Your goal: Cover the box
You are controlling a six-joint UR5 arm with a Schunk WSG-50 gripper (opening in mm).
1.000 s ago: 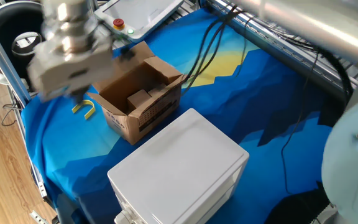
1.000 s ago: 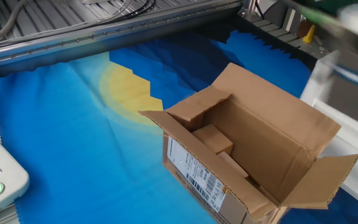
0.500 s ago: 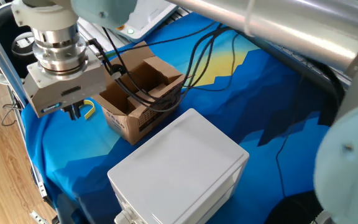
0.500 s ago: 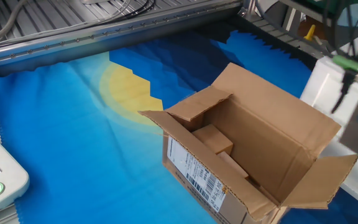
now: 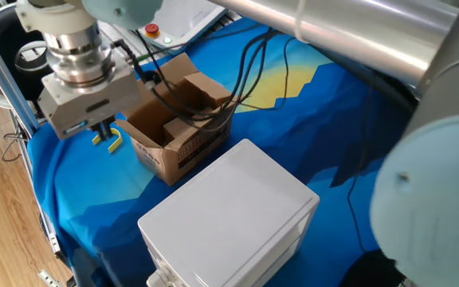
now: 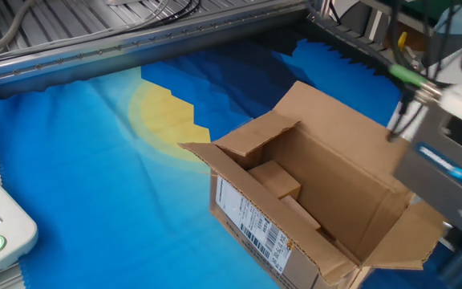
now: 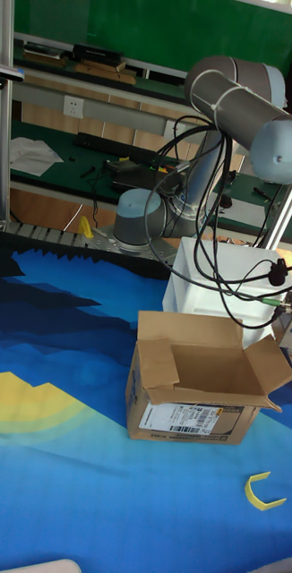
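Cardboard first: the box (image 6: 311, 209) sits open on the blue-and-yellow cloth (image 6: 95, 185), three flaps up or splayed out, one short flap leaning in, so only part of the opening is covered so far. Inside it there's a smaller brown cardboard piece (image 6: 275, 178) lying on the bottom, looks like a little inner carton or insert, can't really tell which. A white shipping label with a barcode (image 6: 255, 229) is stuck on one outer side.

Near the box, on the cloth, lies a yellow U-shaped clip (image 7: 264, 492), a bit apart from the carton and not touching it. In one fixed view it's right under the gripper (image 5: 102, 131), which hangs just beside the box's outer flap. The dark fingers poke out below the grey gripper body, and honestly I can't tell whether they're closed or apart; nothing seems to be held.

On the box's other side stands the big white plastic box (image 5: 229, 215), lid on, very close to the carton. Black cables (image 5: 213, 88) from the arm droop across the open top of the carton.

Further back: a teach pendant (image 5: 178, 20) with a red button at the table edge, and the arm's base (image 7: 146, 219) behind the white box.
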